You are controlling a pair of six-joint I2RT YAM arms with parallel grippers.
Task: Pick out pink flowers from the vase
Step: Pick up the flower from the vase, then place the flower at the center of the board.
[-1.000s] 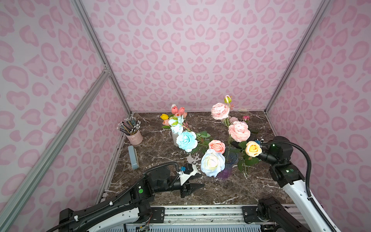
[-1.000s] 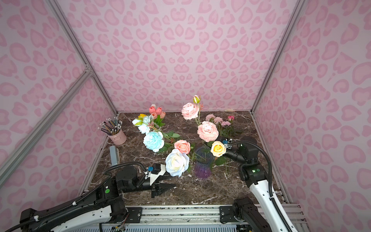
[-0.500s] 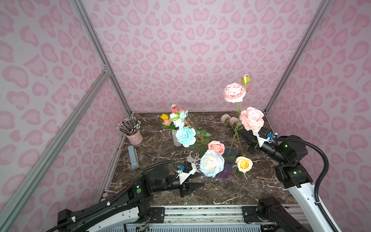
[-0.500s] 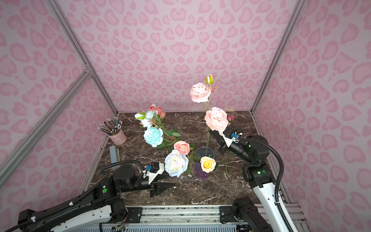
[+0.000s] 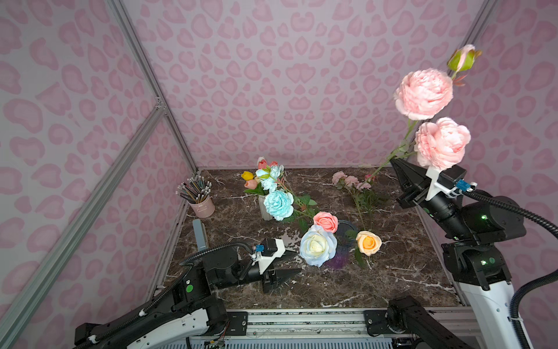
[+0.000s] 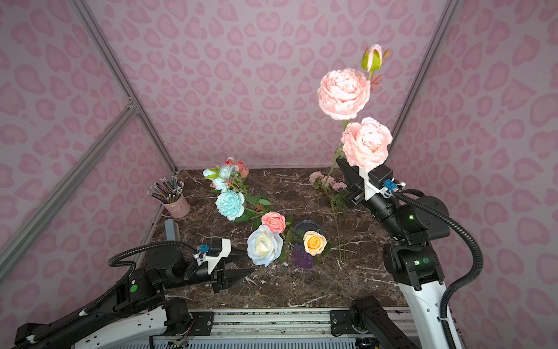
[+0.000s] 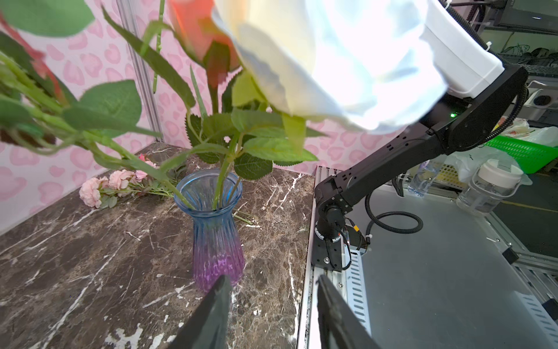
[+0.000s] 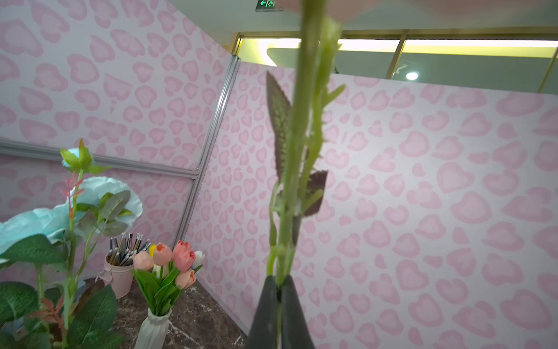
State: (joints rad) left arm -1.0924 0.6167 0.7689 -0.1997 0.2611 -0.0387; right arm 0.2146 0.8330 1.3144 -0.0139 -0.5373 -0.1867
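Note:
My right gripper (image 5: 396,165) (image 6: 341,163) (image 8: 280,284) is shut on the green stem (image 8: 302,151) of the pink flowers, two pale ruffled peonies (image 5: 424,93) (image 6: 365,143) with a bud. It holds them high at the right, clear of the vase. The blue-to-purple glass vase (image 7: 216,229) (image 5: 341,256) stands front centre and holds blue blooms, a coral-pink rose (image 5: 325,221) (image 6: 273,222), a white-blue rose (image 5: 317,246) and a peach-orange rose (image 5: 368,242). My left gripper (image 5: 294,263) (image 6: 249,262) (image 7: 273,278) is open, raised beside the vase, with nothing between its fingers.
A spray of small pink flowers (image 5: 350,181) (image 7: 99,187) lies on the marble table at the back right. A white vase (image 5: 265,208) of tulips stands at the back centre. A pink pencil cup (image 5: 201,207) and a grey block (image 5: 199,232) sit by the left wall.
My right arm has lifted the pink peony stem up and out of the vase toward the right wall. The peach-orange rose dropped lower. The left gripper has hardly moved.

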